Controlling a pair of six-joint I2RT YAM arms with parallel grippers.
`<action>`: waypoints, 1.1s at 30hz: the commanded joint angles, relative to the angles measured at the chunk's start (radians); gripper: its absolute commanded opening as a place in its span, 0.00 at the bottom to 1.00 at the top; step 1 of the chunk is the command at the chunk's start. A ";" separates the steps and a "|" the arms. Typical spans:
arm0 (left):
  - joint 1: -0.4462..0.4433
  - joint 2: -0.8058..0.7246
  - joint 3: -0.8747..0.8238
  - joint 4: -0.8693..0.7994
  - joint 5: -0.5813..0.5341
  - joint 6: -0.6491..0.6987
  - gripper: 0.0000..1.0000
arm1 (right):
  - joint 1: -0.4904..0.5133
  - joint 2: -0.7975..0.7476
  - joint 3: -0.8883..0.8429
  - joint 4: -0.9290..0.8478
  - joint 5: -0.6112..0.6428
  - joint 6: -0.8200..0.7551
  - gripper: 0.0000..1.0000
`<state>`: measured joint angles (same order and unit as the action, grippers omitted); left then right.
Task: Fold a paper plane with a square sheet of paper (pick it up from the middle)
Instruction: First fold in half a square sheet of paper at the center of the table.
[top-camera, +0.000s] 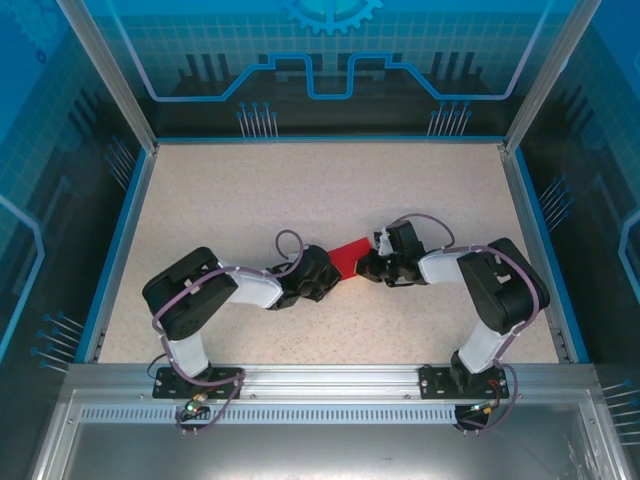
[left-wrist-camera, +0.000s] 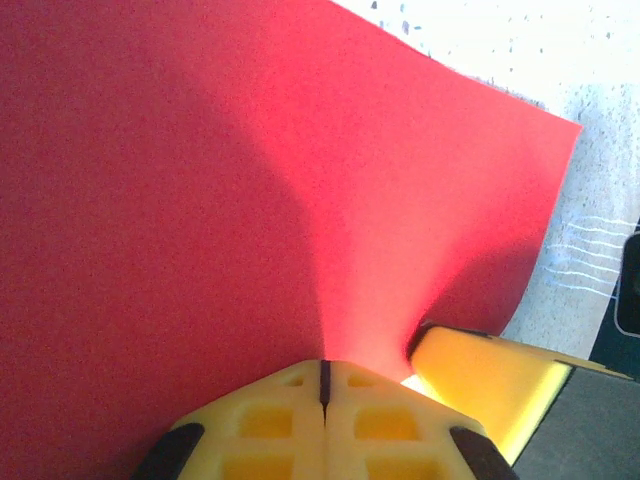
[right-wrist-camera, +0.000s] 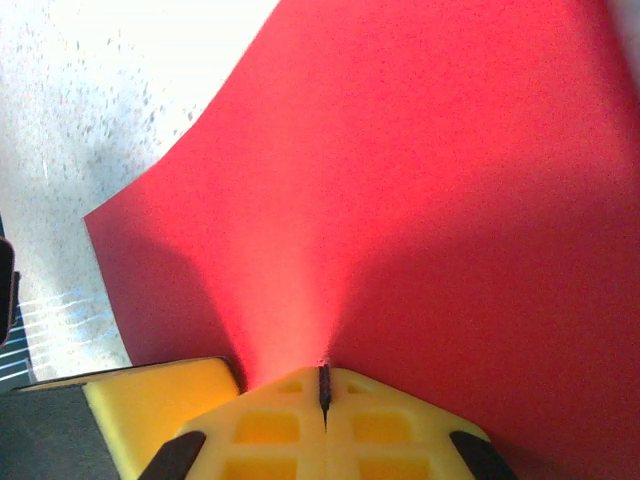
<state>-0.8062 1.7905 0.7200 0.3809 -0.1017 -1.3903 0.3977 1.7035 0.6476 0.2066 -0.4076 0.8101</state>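
Red, the square sheet of paper (top-camera: 349, 257) is held at the centre of the table (top-camera: 300, 190) by the left gripper (left-wrist-camera: 323, 368) and right gripper (right-wrist-camera: 323, 372), both clamped shut on it; it is spread forward of each, equally near.

**Blue-panelled cell, speckled tabletop**

Beige speckled tabletop (top-camera: 300, 190), flat, with a thin blue rim (top-camera: 330, 139) on the far and side edges. Back wall (top-camera: 330, 70) is a translucent blue panel with a grid, circuit-style lines and a gear graphic (top-camera: 332, 12) at top centre. Left wall (top-camera: 50, 150) and right wall (top-camera: 600, 150) are the same blue with printed traces. Silver posts at the far corners, left post (top-camera: 105, 70) and right post (top-camera: 552, 70), both slanting in the view. Metal rail (top-camera: 330, 378) runs along the near edge, with a slotted strip and a grey plate (top-camera: 300, 450) below it. Light is even from above; in the wrist views the tabletop is washed out white.
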 joint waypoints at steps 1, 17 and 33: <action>0.004 0.016 -0.019 -0.273 -0.028 -0.013 0.00 | -0.087 -0.020 -0.049 -0.044 0.124 -0.068 0.00; 0.108 0.014 -0.025 -0.254 0.079 0.222 0.00 | -0.060 -0.289 -0.051 -0.121 0.135 -0.076 0.00; 0.157 0.009 0.007 -0.226 0.152 0.403 0.00 | 0.071 0.032 0.092 -0.087 0.059 0.019 0.00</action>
<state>-0.6662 1.7699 0.7521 0.2668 0.0761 -1.0103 0.4721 1.7184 0.7315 0.1406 -0.3290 0.8265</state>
